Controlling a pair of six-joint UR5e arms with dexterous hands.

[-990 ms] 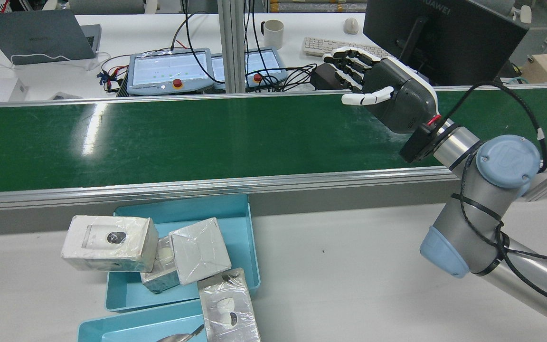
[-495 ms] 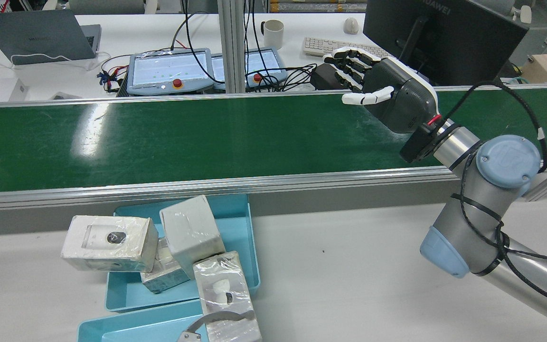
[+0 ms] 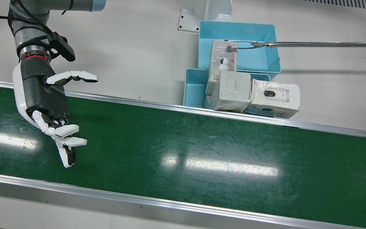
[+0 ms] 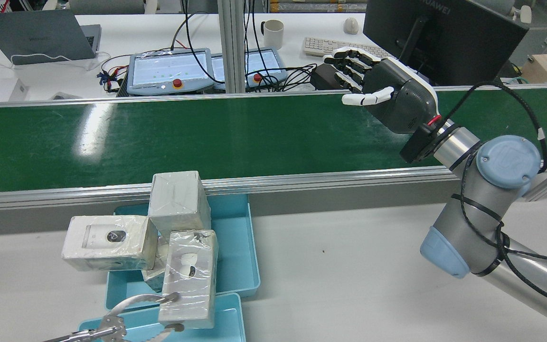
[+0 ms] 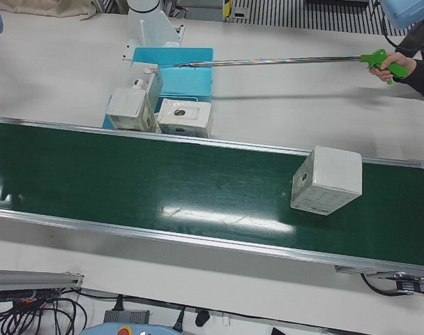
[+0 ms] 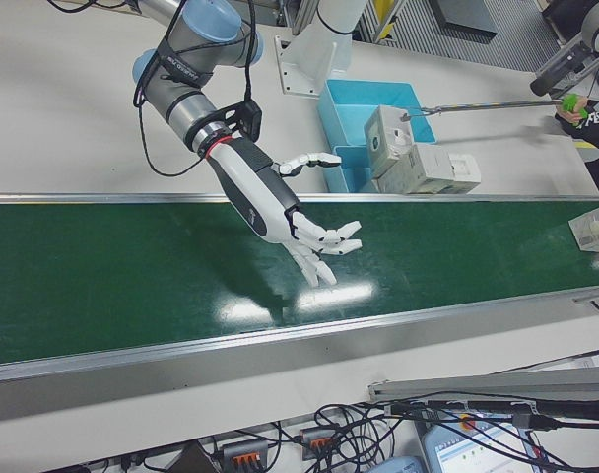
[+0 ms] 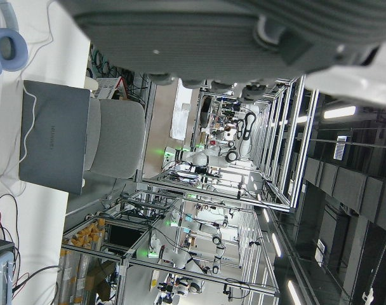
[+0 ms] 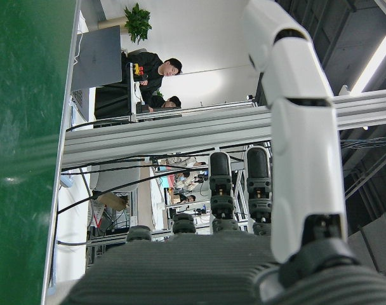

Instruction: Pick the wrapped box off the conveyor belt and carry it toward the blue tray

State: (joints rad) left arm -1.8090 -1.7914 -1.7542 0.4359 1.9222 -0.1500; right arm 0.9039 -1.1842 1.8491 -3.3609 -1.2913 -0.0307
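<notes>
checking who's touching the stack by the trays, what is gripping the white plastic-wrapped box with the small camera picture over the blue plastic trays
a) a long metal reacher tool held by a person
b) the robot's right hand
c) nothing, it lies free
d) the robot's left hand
a: the long metal reacher tool clamps the wrapped box over the blue tray, its green handle in a person's hand; the right hand is open above the green belt.

The right hand (image 4: 387, 97) is hovering over the green conveyor belt (image 4: 235, 137) in the upper right of the frame, fingers spread and holding nothing. In the lower left, four wrapped boxes are crowding two blue trays (image 4: 235, 280): one box (image 4: 109, 242) is overhanging the left rim, one (image 4: 178, 204) is leaning against the belt's rail, one is partly hidden between the others, and one (image 4: 188, 278) is being gripped by a metal grabber tool (image 4: 112, 325) at the bottom edge.
</notes>
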